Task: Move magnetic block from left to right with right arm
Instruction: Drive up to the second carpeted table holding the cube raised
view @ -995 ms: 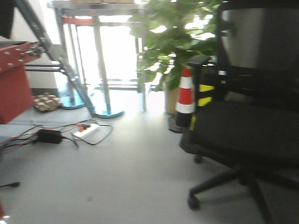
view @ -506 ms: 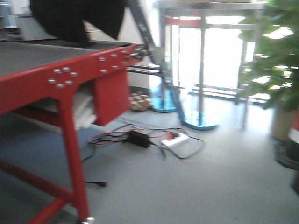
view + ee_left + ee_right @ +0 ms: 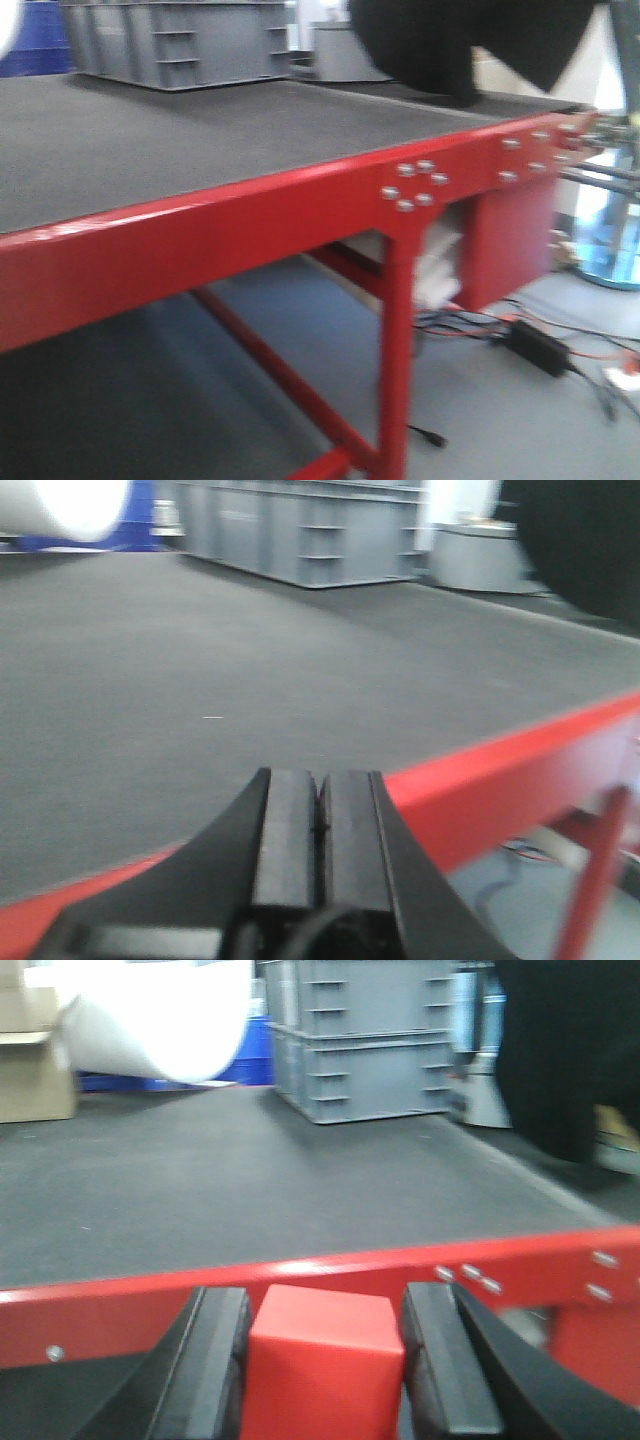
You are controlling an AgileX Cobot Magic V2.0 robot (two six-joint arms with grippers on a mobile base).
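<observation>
Magnetic block (image 3: 325, 1370) held in right gripper (image 3: 325, 1305), at near table (image 3: 300, 1180) edge.
Jaws pinch its flat side faces; rigid, looks light, matte, unlikely to slip. Left gripper (image 3: 320, 810) pressed together, empty.

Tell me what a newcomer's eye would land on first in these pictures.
The bright red magnetic block stands out most, gripped between the dark fingers of the right tool in the right wrist view. Next comes the long table, whose glossy red frame and dark grey mat top fill the front view. At its far side sit grey plastic crates.
</observation>
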